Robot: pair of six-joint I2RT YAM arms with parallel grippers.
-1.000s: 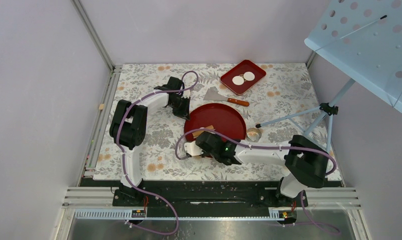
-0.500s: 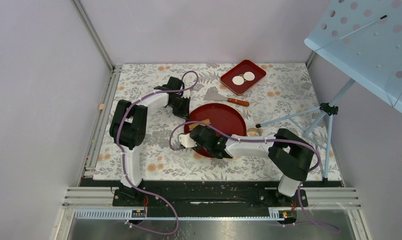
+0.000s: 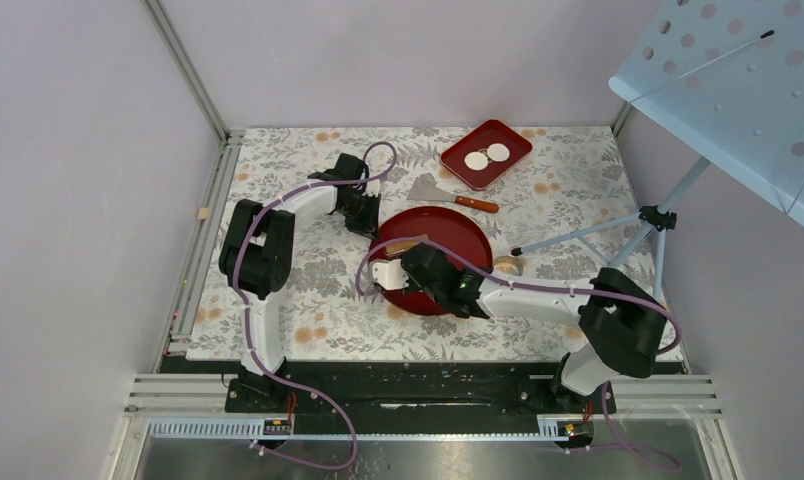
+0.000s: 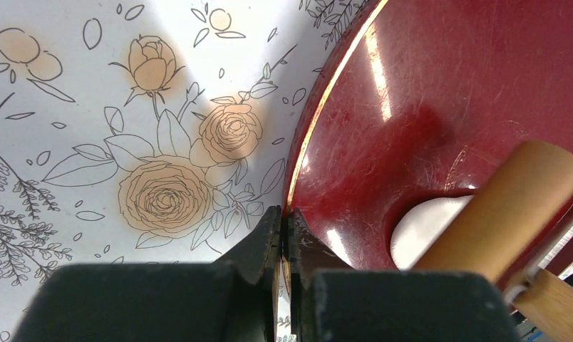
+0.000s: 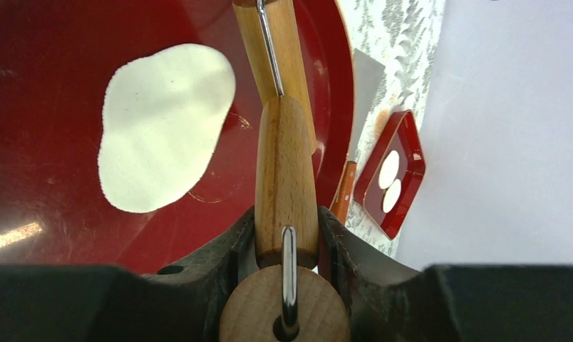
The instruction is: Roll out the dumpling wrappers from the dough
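Dough (image 5: 166, 128): flat white blob on plate (image 5: 41, 214)
Right hand (image 5: 288, 239) grips roller (image 5: 284, 178), left hand (image 4: 284, 235) fully closed at rim; floral surface (image 3: 308, 330).

The dough (image 5: 166, 128) is one soft white patch, pressed thin and flat, with an uneven, lobed outline. It lies on the floor of the round red plate (image 3: 458, 235), inside its rim. The dumpling wrappers (image 3: 476, 160) are two neat white discs. They lie flat, side by side with their edges meeting, well beyond the plate's far right rim.
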